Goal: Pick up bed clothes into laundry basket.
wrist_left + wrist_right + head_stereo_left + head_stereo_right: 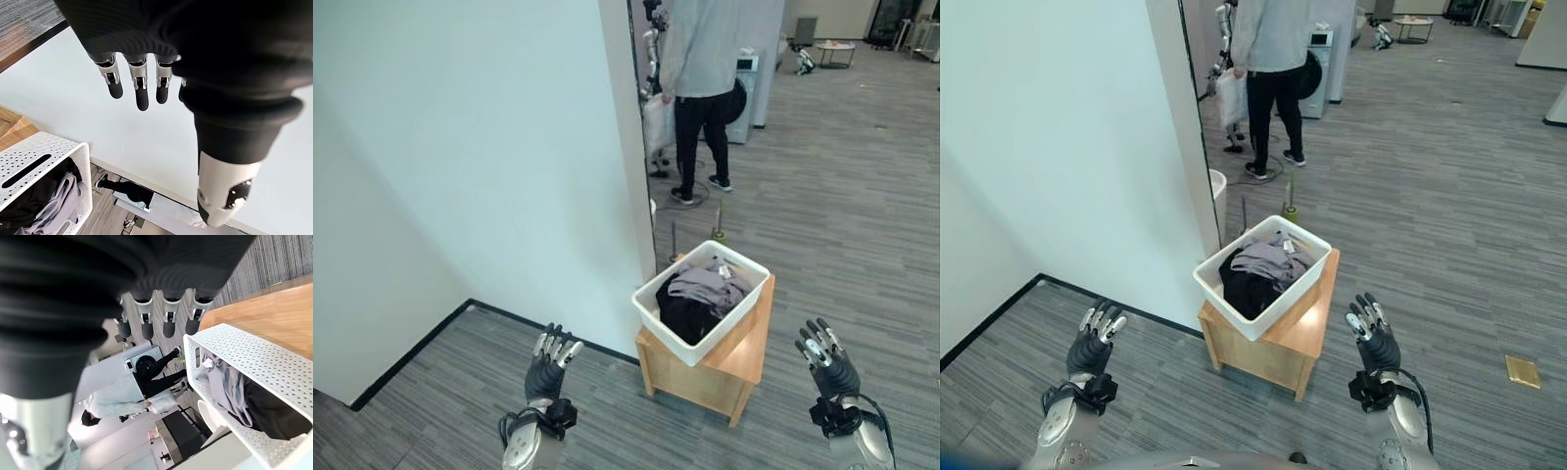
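laundry basket [744, 299]: white, perforated, on wooden stand | clothes [700, 294]: grey and black, heaped inside

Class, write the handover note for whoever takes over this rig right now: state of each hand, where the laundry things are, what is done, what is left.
Left hand: open, empty, raised left of the wooden stand.
Right hand: open, empty, raised to the stand's right.
White laundry basket sits on the stand, holding grey clothes over black clothes.
Done: these clothes are in the basket.
Left: no other clothes in sight. A person stands beyond.
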Available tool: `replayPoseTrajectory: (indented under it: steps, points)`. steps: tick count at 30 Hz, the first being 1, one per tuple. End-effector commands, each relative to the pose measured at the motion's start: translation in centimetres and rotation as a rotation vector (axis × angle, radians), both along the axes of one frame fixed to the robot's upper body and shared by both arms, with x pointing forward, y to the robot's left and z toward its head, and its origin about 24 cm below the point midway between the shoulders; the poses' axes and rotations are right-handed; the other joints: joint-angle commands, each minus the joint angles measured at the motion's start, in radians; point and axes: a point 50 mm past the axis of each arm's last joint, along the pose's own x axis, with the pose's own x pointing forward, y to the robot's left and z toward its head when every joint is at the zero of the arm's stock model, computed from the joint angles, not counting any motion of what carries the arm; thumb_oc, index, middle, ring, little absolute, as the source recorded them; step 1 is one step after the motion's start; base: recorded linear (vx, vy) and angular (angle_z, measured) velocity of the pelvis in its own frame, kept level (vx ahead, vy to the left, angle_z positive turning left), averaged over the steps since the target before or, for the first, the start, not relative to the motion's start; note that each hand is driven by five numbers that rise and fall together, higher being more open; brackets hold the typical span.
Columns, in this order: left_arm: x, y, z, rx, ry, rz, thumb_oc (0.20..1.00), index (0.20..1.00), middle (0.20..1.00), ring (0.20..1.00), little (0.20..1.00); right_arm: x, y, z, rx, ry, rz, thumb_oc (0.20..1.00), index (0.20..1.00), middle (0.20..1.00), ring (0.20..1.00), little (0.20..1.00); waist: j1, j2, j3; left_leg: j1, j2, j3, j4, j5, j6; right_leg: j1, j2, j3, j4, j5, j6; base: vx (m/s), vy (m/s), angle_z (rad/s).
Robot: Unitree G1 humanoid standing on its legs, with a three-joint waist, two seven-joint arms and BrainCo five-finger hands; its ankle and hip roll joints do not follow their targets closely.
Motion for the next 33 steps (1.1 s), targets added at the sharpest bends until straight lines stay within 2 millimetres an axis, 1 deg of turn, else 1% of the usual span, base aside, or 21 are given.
replayPoseTrajectory:
  steps: [1, 7, 16, 23, 33]
  points:
    - [1.24, 1.52, 2.54, 0.073, -0.125, -0.003, 1.0, 1.0, 1.0, 1.0, 1.0, 1.5, -0.26, 2.31, -0.026, -0.15, -0.018, 1.0, 1.0, 1.0, 1.0, 1.0, -0.002, -0.023, -0.015, -0.04, -0.022, -0.03, 0.01, 0.049, -0.009, 0.077, -0.012, 0.008, 0.092, -0.122, 0.018, 0.0, 0.0, 0.0]
    - [0.87, 1.8, 2.34, 0.084, -0.109, 0.005, 1.0, 1.0, 1.0, 1.0, 1.0, 1.35, 0.19, 2.01, -0.012, -0.136, 0.011, 1.0, 1.0, 1.0, 1.0, 1.0, -0.002, -0.024, -0.011, -0.04, -0.023, -0.027, 0.01, 0.049, -0.008, 0.074, -0.013, 0.009, 0.095, -0.12, 0.019, 0.0, 0.0, 0.0]
    - [0.98, 1.73, 2.32, 0.093, -0.108, -0.003, 1.0, 1.0, 1.0, 1.0, 1.0, 1.72, 0.46, 2.2, -0.016, -0.147, 0.029, 1.0, 1.0, 1.0, 1.0, 1.0, 0.0, -0.025, -0.004, -0.043, -0.026, -0.032, 0.01, 0.051, -0.009, 0.072, -0.016, 0.011, 0.096, -0.117, 0.019, 0.0, 0.0, 0.0]
    - [0.88, 1.68, 2.18, 0.089, -0.1, -0.002, 1.0, 1.0, 1.0, 1.0, 1.0, 1.56, 0.67, 2.05, -0.002, -0.142, 0.029, 1.0, 1.0, 1.0, 1.0, 1.0, -0.001, -0.027, -0.003, -0.044, -0.025, -0.034, 0.01, 0.051, -0.008, 0.07, -0.014, 0.012, 0.094, -0.113, 0.018, 0.0, 0.0, 0.0]
    - [0.93, 1.67, 2.14, 0.088, -0.095, 0.001, 1.0, 1.0, 1.0, 1.0, 1.0, 1.47, 0.61, 1.89, -0.001, -0.133, 0.02, 1.0, 1.0, 1.0, 1.0, 1.0, -0.004, -0.028, -0.004, -0.042, -0.023, -0.029, 0.01, 0.049, -0.007, 0.071, -0.013, 0.019, 0.09, -0.11, 0.019, 0.0, 0.0, 0.0]
